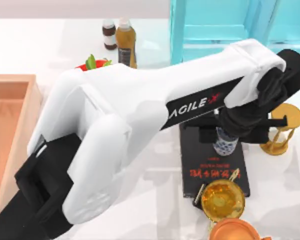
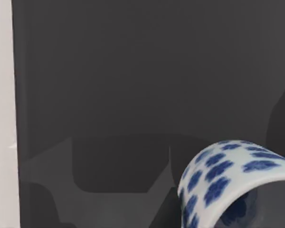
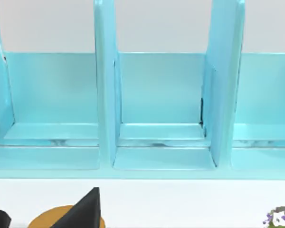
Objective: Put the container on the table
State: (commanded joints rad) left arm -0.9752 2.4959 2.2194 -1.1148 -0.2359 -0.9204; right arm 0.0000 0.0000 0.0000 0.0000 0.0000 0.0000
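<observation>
progress: cup (image 1: 224, 141) sits on the black book (image 1: 215, 172), not yet on the table (image 1: 160, 210) | left gripper (image 1: 229, 131) right over the cup, grip state can't tell tbh | left to do: move it off, bare table at book's 9 o'clock | text: "AGILE·X" on arm; book's red lettering unreadable
</observation>
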